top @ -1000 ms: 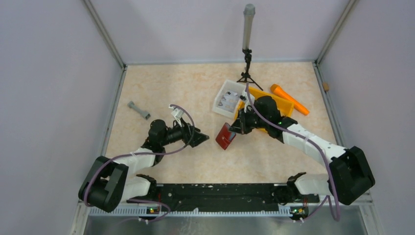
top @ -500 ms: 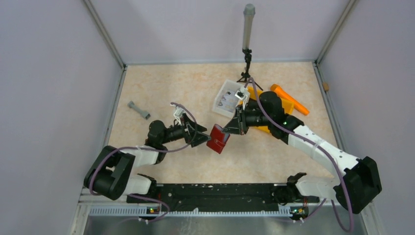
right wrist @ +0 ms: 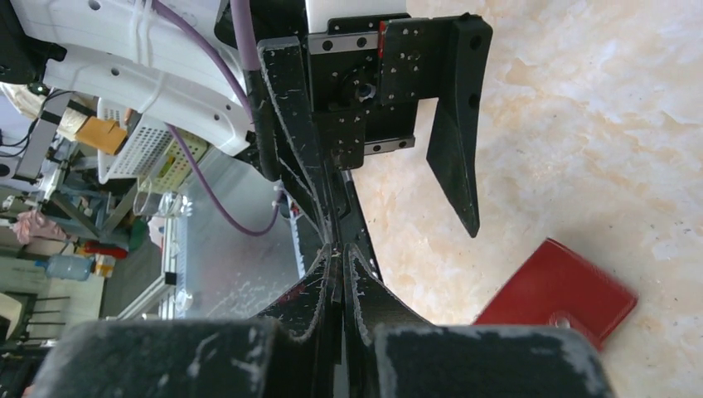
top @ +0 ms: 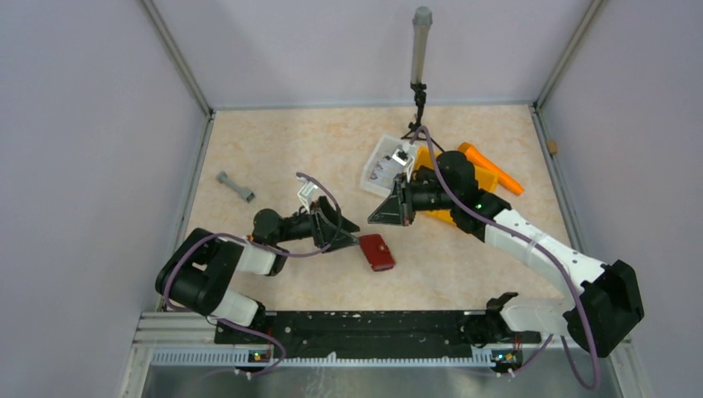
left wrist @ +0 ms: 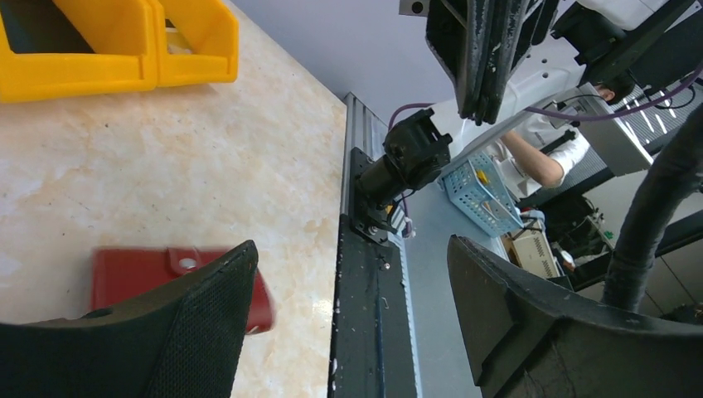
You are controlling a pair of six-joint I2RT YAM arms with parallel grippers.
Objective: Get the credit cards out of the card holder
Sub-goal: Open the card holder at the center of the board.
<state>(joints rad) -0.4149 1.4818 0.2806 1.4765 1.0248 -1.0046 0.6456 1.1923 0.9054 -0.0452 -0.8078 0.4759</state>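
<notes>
The left gripper (top: 349,235) is spread wide and holds nothing, well above the table (top: 273,157). Its fingertips are just beside the card holder (top: 378,252). That red wallet lies folded flat on the marbled top, snap tab showing. Farther out, the right gripper (right wrist: 336,259) hangs with its fingers pressed together, apart from the wallet. Behind it sit a yellow divided bin (left wrist: 108,50) and a white tray (top: 375,157).

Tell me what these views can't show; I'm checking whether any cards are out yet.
1. No credit cards show in any view; the closed card holder hides its contents.
2. Left wrist view: the holder is blurred and partly behind a jaw of the left gripper.
3. Top view: contents of the white tray are too small.
</notes>
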